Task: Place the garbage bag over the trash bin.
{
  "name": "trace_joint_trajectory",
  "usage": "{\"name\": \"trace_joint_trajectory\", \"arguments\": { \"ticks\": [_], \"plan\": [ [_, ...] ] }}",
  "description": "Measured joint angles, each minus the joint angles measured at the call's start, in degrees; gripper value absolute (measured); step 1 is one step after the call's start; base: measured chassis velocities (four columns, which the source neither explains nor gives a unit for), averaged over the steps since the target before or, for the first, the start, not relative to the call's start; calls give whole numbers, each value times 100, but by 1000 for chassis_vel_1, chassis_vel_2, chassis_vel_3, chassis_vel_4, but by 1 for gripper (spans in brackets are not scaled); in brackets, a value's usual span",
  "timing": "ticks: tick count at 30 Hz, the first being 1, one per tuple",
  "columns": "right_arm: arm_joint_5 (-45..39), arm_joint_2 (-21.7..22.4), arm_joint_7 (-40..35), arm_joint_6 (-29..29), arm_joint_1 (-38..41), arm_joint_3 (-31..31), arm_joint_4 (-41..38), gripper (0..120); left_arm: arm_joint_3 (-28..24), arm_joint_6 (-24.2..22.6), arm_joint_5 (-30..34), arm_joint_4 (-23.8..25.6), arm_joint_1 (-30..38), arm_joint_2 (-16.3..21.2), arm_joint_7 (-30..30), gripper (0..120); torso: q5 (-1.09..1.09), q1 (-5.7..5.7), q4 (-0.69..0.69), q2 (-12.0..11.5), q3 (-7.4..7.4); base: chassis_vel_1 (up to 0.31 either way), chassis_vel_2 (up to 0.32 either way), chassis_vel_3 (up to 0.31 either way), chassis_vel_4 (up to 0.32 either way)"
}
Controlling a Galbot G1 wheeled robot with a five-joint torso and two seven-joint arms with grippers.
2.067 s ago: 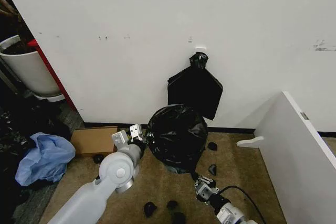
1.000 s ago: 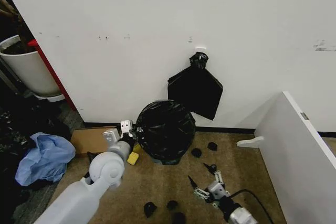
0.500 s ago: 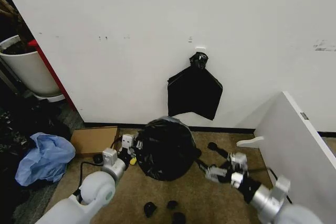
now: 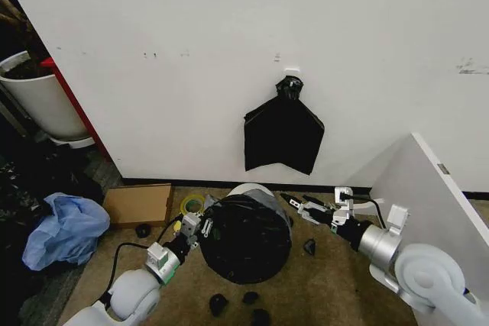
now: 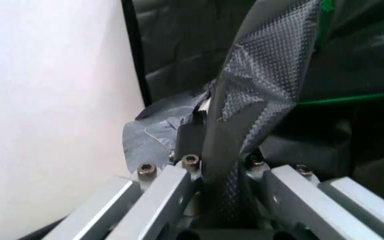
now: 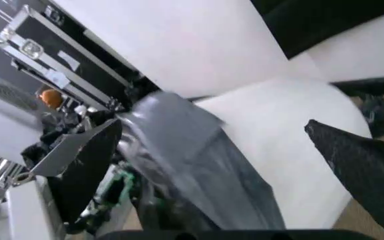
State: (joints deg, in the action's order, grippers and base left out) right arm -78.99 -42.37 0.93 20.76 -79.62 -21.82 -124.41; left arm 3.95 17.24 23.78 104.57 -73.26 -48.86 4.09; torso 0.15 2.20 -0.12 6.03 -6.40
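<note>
A brown carpeted floor [image 4: 321, 295] meets a white wall [image 4: 229, 36]. At its foot stands the trash bin [image 4: 252, 189], the garbage bag [image 4: 246, 236] draped over it so that just a sliver of white rim shows. The left claw [image 4: 192, 227] is pinched on the bag's edge. The right claw [image 4: 299, 207], fingers spread, sits beside the rim holding nothing. A flat black bundle [image 4: 283, 137] hangs on the wall above.

the brown floor [image 4: 336, 295] bears a cardboard box [image 4: 137, 204], blue plastic heap [image 4: 65, 230], tape roll [image 4: 192, 204].
</note>
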Motion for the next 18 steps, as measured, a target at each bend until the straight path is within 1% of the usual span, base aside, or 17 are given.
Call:
{"name": "trace_joint_trajectory", "arguments": {
  "ticks": [4,6,7,9,10,13,14,15,18],
  "plan": [
    [29,-50,-18,3,12,43,133,100,-10,34,10,-3,8,-10,0,1,0,0,0,0,0,0,0,0,0],
    [53,-51,-17,3,10,42,193,95,-24,35,27,-3,12,-12,0,1,0,0,0,0,0,0,0,0,0],
    [53,-51,-17,3,10,42,193,95,-24,35,27,-3,12,-12,0,1,0,0,0,0,0,0,0,0,0],
    [91,-50,10,3,0,46,217,85,-41,35,33,-3,27,-16,1,1,0,0,0,0,0,0,0,0,0],
    [108,-53,18,3,-1,53,217,84,-44,35,33,-5,32,-17,3,1,-1,0,0,0,0,0,0,0,0],
    [188,-87,48,6,37,130,223,69,-61,33,26,-9,50,-15,18,1,-1,0,0,0,0,0,0,0,0],
    [204,-96,48,17,64,158,229,65,-65,24,33,-9,52,-13,19,1,-1,0,0,0,0,0,0,0,0],
    [204,-96,48,17,64,158,229,65,-65,24,33,-9,52,-13,19,1,-1,0,0,0,0,0,0,0,0],
    [250,-124,77,30,114,215,246,53,-67,-10,82,-5,40,-8,19,1,-1,0,0,0,0,0,0,0,0]
  ]
}}
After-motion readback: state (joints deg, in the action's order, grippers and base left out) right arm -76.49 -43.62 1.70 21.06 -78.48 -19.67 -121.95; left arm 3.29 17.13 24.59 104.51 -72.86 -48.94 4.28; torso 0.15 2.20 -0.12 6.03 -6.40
